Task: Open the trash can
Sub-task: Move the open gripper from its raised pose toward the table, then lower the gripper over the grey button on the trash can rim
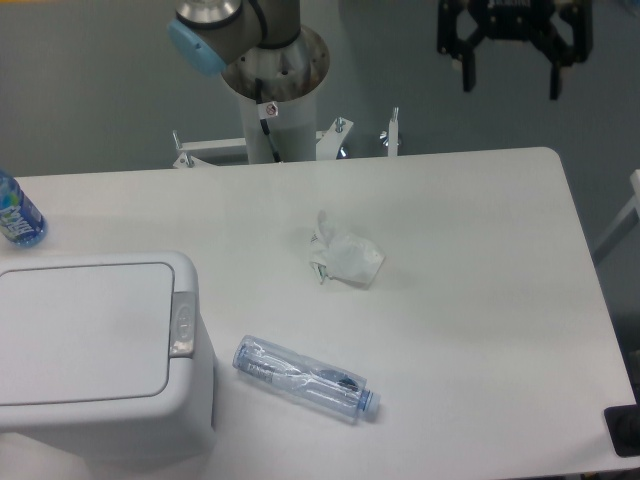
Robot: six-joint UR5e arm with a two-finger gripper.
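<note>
The trash can (90, 350) is a large white bin at the table's front left. Its flat lid (80, 330) lies shut, and the small grey push-latch (182, 323) sits on its right rim. My gripper (511, 80) hangs high at the top right, beyond the table's far edge and far from the bin. Its two black fingers (467, 72) point down and stand apart, open and empty.
An empty clear plastic bottle (305, 378) lies on its side right of the bin. A crumpled white wrapper (345, 258) lies mid-table. A blue-labelled bottle (15, 212) stands at the left edge. The arm's base column (278, 95) rises behind the far edge.
</note>
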